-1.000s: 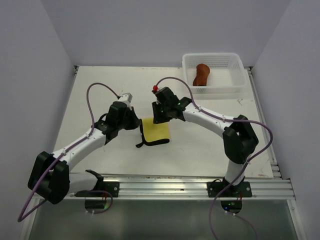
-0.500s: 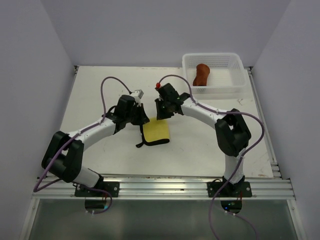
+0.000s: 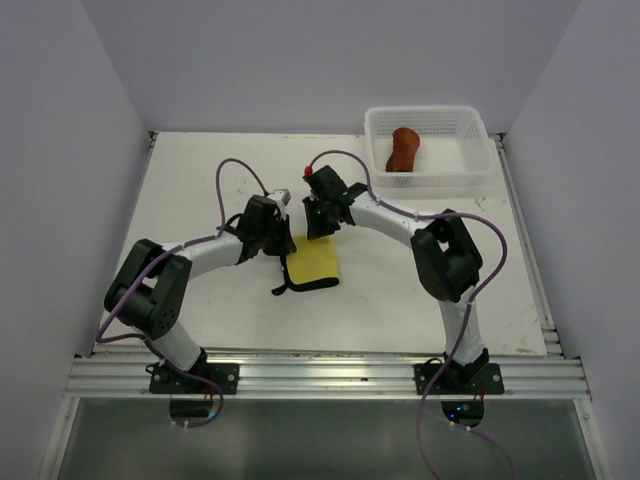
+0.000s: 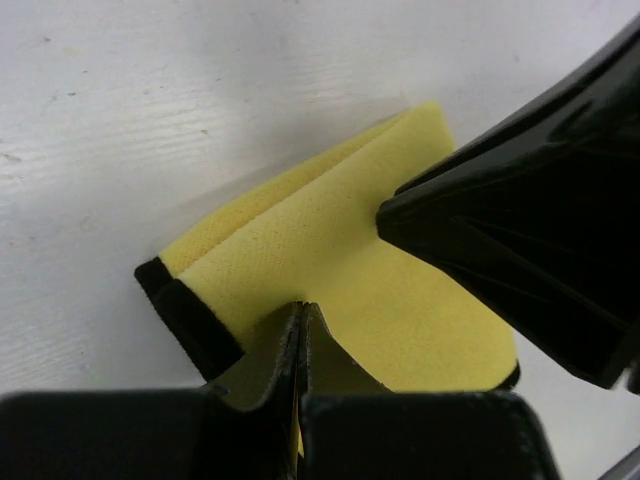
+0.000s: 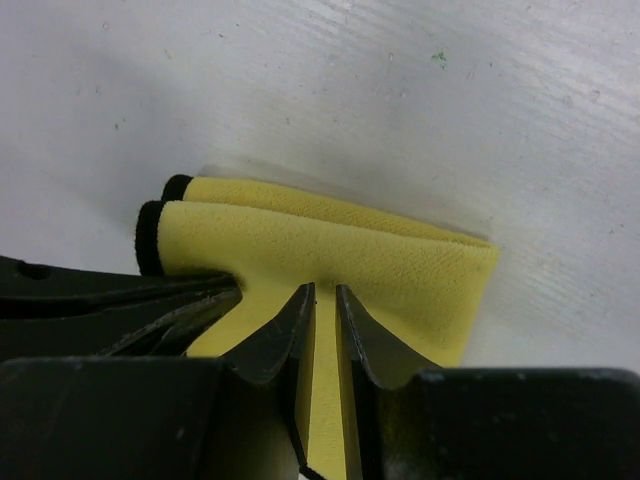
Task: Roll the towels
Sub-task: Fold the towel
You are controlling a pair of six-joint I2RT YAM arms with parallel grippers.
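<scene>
1. The yellow towel (image 3: 312, 262) lies folded on the table (image 3: 200, 190), midway between its left and right edges. The brown towel (image 3: 404, 148) sits in the basket (image 3: 425, 110) at the far right corner.
2. Left gripper (image 4: 303, 310) and right gripper (image 5: 324, 292) each hover near the yellow towel's far edge.
3. Judgement: turn that edge toward the near edge with both grippers level and snug, or the roll skews.

You won't find any writing to read here. No label, brand, number or sign shows legibly on anything in the overhead view or in either wrist view.
</scene>
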